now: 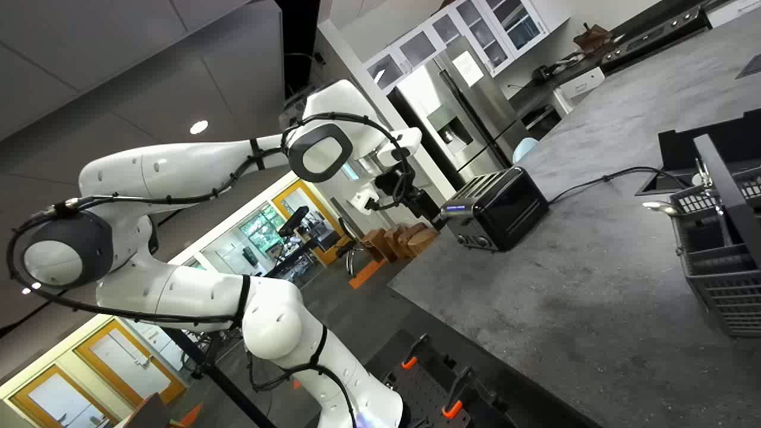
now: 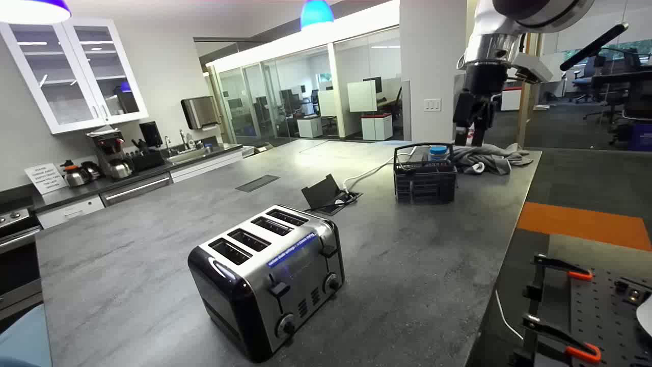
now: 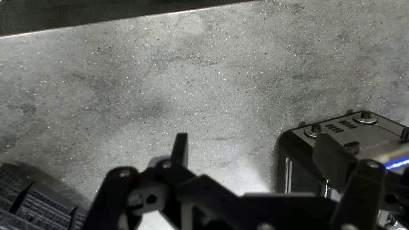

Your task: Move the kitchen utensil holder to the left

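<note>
The kitchen utensil holder is a dark wire-mesh basket with an arched handle. It stands upright on the grey counter. In an exterior view it sits at the right edge, partly cut off, with silver utensils in it. In the wrist view only its corner shows at the bottom left. My gripper is open with nothing between its fingers. It hangs in the air above the counter, apart from the holder; it shows in both exterior views.
A black and silver toaster stands on the counter, beside my right finger in the wrist view. A pop-up outlet with cables and a grey cloth lie near the holder. The counter edge runs across the wrist view's top.
</note>
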`<action>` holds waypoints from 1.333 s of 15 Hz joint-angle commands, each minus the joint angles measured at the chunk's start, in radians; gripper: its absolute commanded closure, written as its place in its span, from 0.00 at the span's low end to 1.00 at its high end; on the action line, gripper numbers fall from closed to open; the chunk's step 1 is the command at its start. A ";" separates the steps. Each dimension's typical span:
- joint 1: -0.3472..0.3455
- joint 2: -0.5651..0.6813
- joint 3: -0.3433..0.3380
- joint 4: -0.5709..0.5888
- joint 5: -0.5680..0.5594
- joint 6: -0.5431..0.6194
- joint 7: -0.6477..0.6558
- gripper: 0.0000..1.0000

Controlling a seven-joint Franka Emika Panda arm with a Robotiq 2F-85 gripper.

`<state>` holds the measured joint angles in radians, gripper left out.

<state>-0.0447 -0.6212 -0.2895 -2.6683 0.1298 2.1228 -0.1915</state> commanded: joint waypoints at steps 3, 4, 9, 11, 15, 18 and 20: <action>-0.025 0.004 0.023 0.002 0.016 -0.004 -0.013 0.00; -0.025 0.004 0.023 0.002 0.016 -0.004 -0.013 0.00; -0.020 0.112 -0.030 0.137 0.004 0.067 -0.124 0.00; -0.012 0.203 -0.064 0.234 -0.001 0.076 -0.205 0.00; 0.007 0.422 -0.135 0.445 -0.073 0.049 -0.362 0.00; -0.053 0.599 -0.129 0.604 -0.115 0.034 -0.486 0.00; -0.099 0.702 -0.117 0.705 -0.127 0.023 -0.574 0.00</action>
<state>-0.0781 -0.0957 -0.4337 -2.1453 0.0200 2.1895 -0.6555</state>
